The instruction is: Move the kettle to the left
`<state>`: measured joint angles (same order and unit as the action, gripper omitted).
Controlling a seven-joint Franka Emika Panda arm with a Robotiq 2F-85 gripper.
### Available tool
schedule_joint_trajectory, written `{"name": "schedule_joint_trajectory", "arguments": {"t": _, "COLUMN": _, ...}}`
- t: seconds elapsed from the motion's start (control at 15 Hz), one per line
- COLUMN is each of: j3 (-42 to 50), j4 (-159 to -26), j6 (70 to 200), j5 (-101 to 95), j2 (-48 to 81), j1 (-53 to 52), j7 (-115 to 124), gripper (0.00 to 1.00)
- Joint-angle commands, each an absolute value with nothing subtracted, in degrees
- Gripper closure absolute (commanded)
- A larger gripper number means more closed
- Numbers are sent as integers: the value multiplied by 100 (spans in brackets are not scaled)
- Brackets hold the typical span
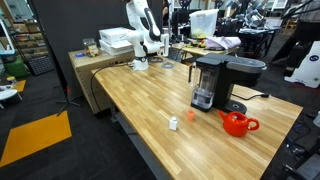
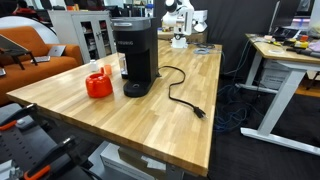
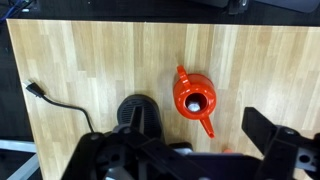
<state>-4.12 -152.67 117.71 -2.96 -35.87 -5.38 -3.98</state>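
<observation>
While the hand [image 3: 205, 158] gapes, kettle [image 3: 193, 100] well apart, untouched

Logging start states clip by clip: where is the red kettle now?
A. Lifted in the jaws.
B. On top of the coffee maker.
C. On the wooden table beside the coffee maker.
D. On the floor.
C: in an exterior view the red kettle stands on the wooden table, right beside the black coffee maker, with nothing gripping it.
</observation>
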Motion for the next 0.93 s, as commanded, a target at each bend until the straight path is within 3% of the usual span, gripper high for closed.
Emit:
{"name": "schedule_joint_trajectory", "arguments": {"t": 0.0, "j3": -397, "j4": -15257, "j6": 11758, "j5": -306, "j2": -3586, "j1": -555, "j7": -388, "gripper": 0}}
{"name": "schedule_joint_trajectory", "arguments": {"t": 0.87, "j3": -328, "j4": -15480, "j6": 11840, "j5": -320, "j2": -3476, "j1": -851, "j7": -1263, "gripper": 0}}
